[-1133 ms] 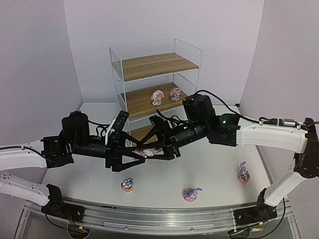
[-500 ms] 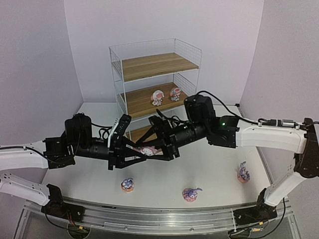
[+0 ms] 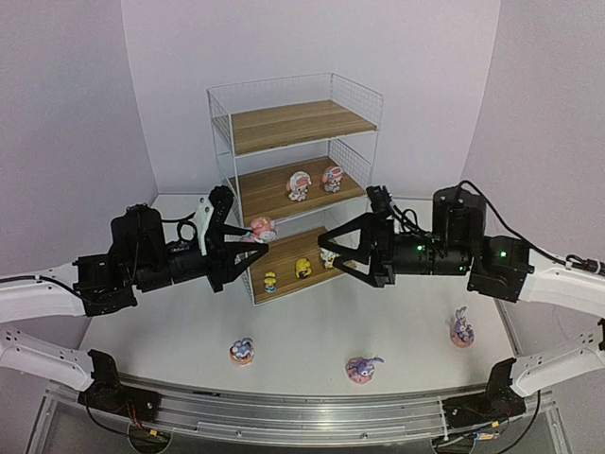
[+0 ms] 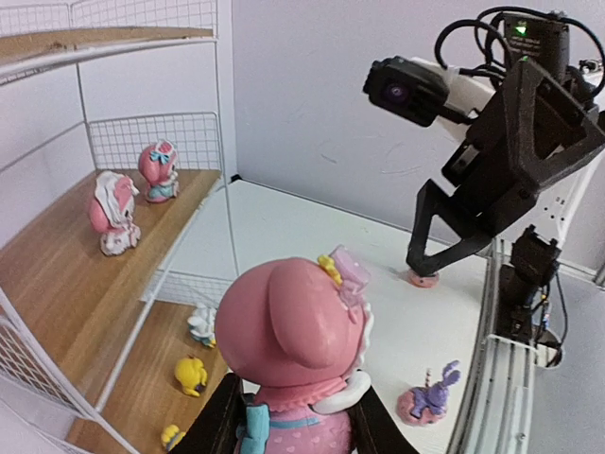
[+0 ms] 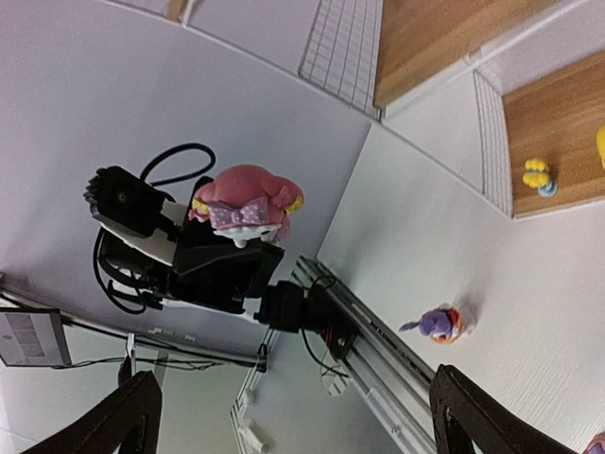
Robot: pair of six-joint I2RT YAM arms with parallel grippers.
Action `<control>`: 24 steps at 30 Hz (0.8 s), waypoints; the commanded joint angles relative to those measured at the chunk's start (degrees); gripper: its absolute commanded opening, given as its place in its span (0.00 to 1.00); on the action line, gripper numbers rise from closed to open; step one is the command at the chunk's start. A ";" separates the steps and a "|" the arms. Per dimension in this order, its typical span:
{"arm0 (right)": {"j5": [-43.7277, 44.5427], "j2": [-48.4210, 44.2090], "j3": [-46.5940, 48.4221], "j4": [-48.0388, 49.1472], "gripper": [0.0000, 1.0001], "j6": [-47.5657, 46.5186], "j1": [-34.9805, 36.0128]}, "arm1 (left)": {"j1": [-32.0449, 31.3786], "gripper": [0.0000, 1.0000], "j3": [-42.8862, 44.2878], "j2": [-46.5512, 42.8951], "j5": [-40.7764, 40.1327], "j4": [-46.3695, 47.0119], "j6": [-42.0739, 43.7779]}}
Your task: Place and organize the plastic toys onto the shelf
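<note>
- Gripping a pink toy point(image 3: 262, 228) around its lower body, my left tool point(image 3: 252, 237) is clenched on it and holds it in the air just in front of the shelf point(image 3: 293, 125), clear of the surface point(image 3: 312, 317).
- My right tool point(image 3: 334, 260) is released, its fingers spread wide with nothing between them. It hovers off the shelf's front right, apart from the left tool.
- On the middle board I see two pink-white toys point(image 3: 299, 185) standing side by side toward the right.
- On the bottom board I see two yellow toys point(image 3: 270, 281) and a white one point(image 3: 328, 257) in a row near the front edge.
- Three purple bunnies point(image 3: 242, 351) stand on the surface close to my arm bases, one left, one centre, one far right, well apart from each other.
</note>
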 commanded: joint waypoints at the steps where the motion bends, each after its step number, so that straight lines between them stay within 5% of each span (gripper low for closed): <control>1: 11.83 -2.83 -0.60 1.39 0.95 -7.14 0.13 | -2.68 0.00 6.84 5.03 -10.91 4.95 9.55; 13: 16.93 3.42 2.78 8.41 0.94 -12.47 0.63 | -9.83 0.00 6.99 13.90 -22.90 17.72 15.31; 24: 10.21 8.81 3.95 19.58 0.94 -15.64 0.76 | -11.58 0.00 9.77 19.16 -29.13 20.08 16.03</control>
